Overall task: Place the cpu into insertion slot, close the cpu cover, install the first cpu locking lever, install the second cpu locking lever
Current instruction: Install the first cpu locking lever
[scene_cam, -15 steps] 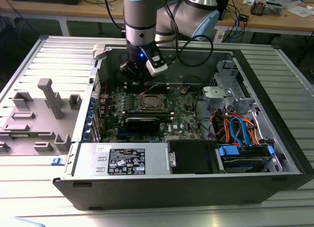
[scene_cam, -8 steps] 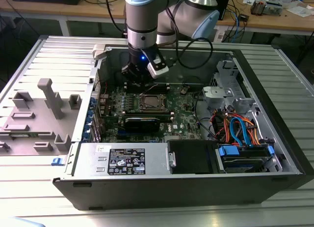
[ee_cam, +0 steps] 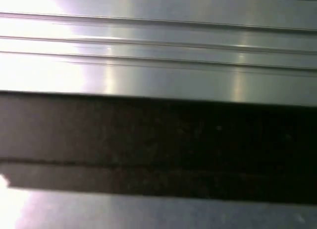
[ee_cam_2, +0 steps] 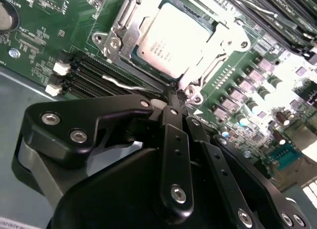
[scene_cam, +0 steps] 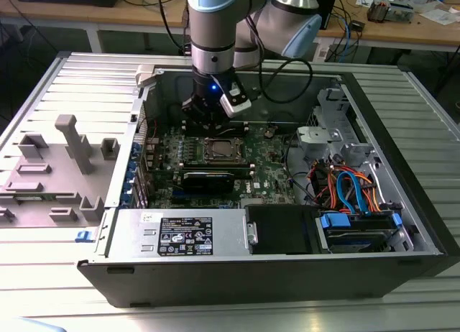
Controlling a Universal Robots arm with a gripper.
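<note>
in the exterior view, you see the gripper point(scene_cam: 208, 125) lowered inside the open computer case point(scene_cam: 402, 203), at the far edge of the insertion slot point(scene_cam: 221, 151) on the green motherboard point(scene_cam: 269, 167).

in the second wrist view, the cpu point(ee_cam_2: 173, 38) lies seated in the insertion slot point(ee_cam_2: 126, 50), framed by the cpu cover point(ee_cam_2: 220, 30). the gripper point(ee_cam_2: 174, 92) has its fingers pressed together, tips just beside the slot's corner.

in the first wrist view, you see ribbed metal table point(ee_cam: 158, 70).

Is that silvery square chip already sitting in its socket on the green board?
Yes: in the second wrist view the silvery square chip lies flat in the metal-rimmed socket, away from the black fingers.
</note>
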